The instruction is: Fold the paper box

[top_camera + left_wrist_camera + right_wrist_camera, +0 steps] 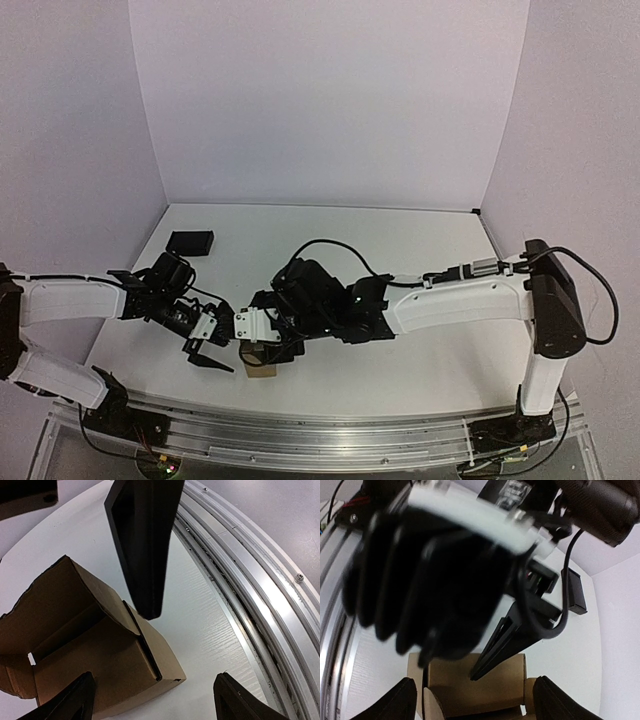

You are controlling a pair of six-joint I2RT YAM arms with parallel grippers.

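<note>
The paper box [262, 368] is a small brown cardboard box near the table's front edge, mostly hidden under the grippers in the top view. In the left wrist view the box [95, 660] stands partly folded with its top open and one flap raised. My left gripper [155, 676] is open, its fingers either side of the box's near corner. My right gripper [474, 680] is open, just above the box [485, 685], with its fingers astride it. One right finger [142, 545] points down at the box's edge. The grippers [222, 342] [268, 350] are close together.
A small black rectangular object [190, 241] lies at the back left of the table and shows in the right wrist view [572, 592]. The metal rail [250, 580] runs along the table's near edge, close to the box. White walls enclose the table.
</note>
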